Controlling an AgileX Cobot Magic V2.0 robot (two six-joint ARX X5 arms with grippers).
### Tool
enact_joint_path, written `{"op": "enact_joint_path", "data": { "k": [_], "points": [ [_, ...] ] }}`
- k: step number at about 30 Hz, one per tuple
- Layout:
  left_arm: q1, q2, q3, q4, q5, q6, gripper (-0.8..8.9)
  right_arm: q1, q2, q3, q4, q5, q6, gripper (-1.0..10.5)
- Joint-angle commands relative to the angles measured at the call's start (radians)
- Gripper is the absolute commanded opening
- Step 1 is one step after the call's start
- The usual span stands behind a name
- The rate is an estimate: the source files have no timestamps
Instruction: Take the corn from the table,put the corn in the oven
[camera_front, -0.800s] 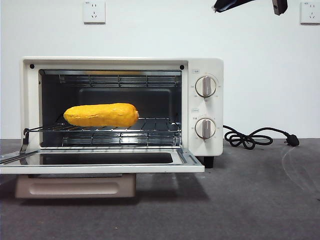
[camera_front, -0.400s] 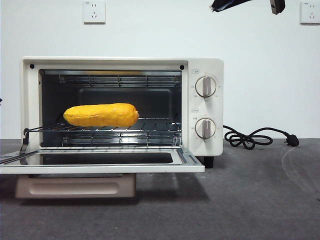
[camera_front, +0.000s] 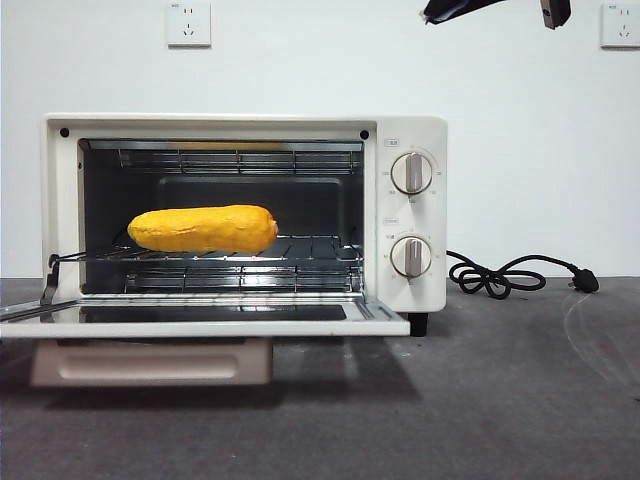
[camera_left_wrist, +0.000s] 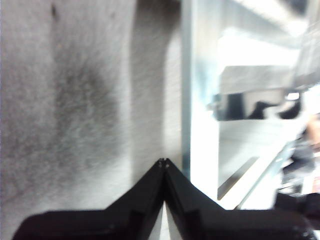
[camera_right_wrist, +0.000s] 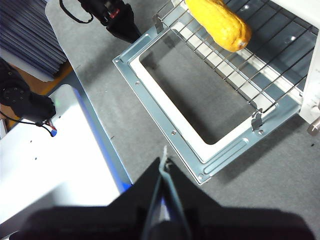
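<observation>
Corn (camera_front: 203, 229) lies on the rack inside the oven (camera_front: 405, 135), door down. Left end effector (camera_left_wrist: 164, 162) closed, empty, beside the door edge; lift evenly. Right end effector (camera_right_wrist: 164, 162) closed, high above table (camera_front: 500, 400).

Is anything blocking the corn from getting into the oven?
No. The corn already lies on the rack inside the oven, whose door hangs open. Nothing visible stands in its way.

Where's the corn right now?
In the front view the corn lies on the rack, left side, inside the open oven.
</observation>
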Motion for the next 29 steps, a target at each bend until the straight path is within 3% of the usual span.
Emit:
{"op": "enact_joint_path", "data": {
  "k": [1,18,29],
  "points": [
    [0.016,0.007,-0.008,-0.01,0.097,0.012,-0.08,0.0,0.006,0.001,-0.001,-0.004,-0.003,-0.1],
    [0.052,0.005,0.062,0.036,0.548,0.007,-0.08,0.0,0.006,0.001,-0.023,-0.003,-0.003,-0.1],
    [0.052,-0.07,0.199,0.031,0.55,-0.021,-0.08,0.0,0.006,0.001,-0.018,-0.003,-0.003,-0.1]
  ]
}}
